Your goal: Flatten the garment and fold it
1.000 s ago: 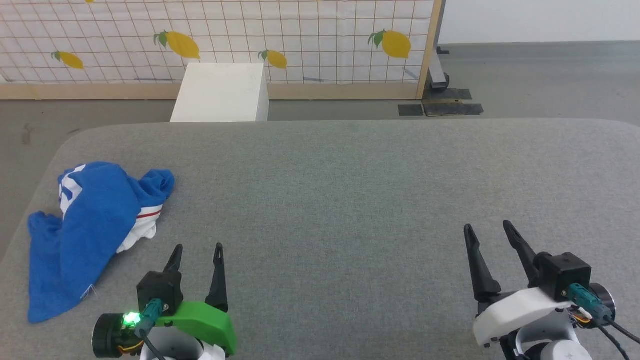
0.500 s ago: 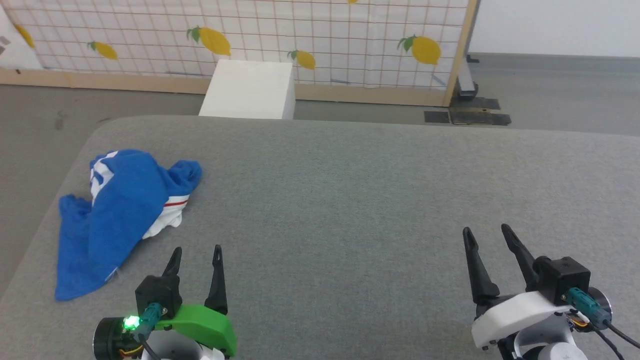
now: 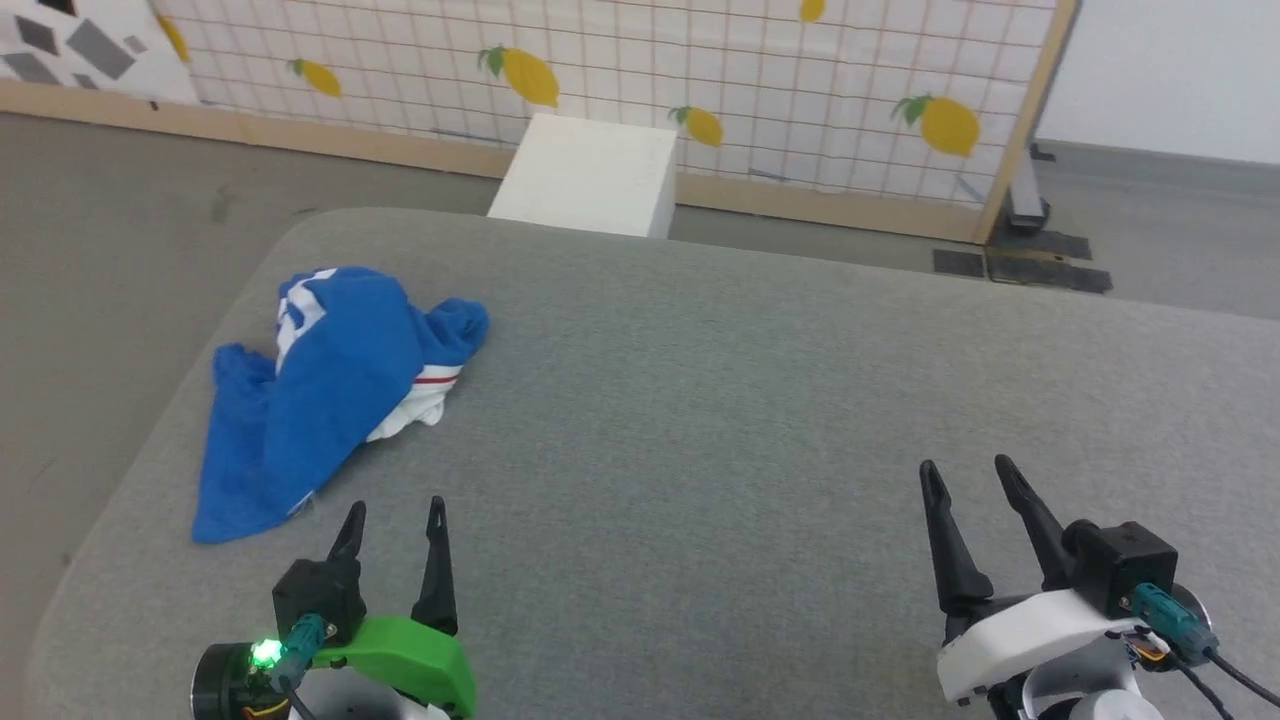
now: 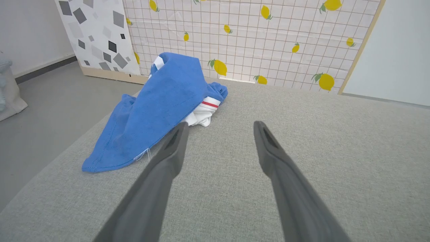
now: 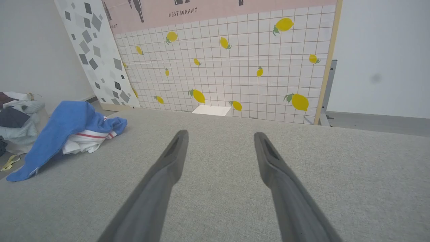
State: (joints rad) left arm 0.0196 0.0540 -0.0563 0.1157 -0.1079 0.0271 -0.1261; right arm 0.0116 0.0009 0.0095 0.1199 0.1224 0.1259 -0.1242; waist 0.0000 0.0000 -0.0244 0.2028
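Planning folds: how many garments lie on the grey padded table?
1: a crumpled bright blue jersey T-shirt, at the grey table's left side beyond the left gripper. Its folds could hide another.

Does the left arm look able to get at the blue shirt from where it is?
Probably yes. The blue shirt lies crumpled just ahead and to the left of the open left claw, with only grey surface between them and nothing in the way.

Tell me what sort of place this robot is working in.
Probably an indoor lab or staged test area, not a real home. A freestanding lemon-print panel stands on a bare grey floor. A wide fabric-covered surface holds a crumpled blue garment, and more clothes lie heaped aside.
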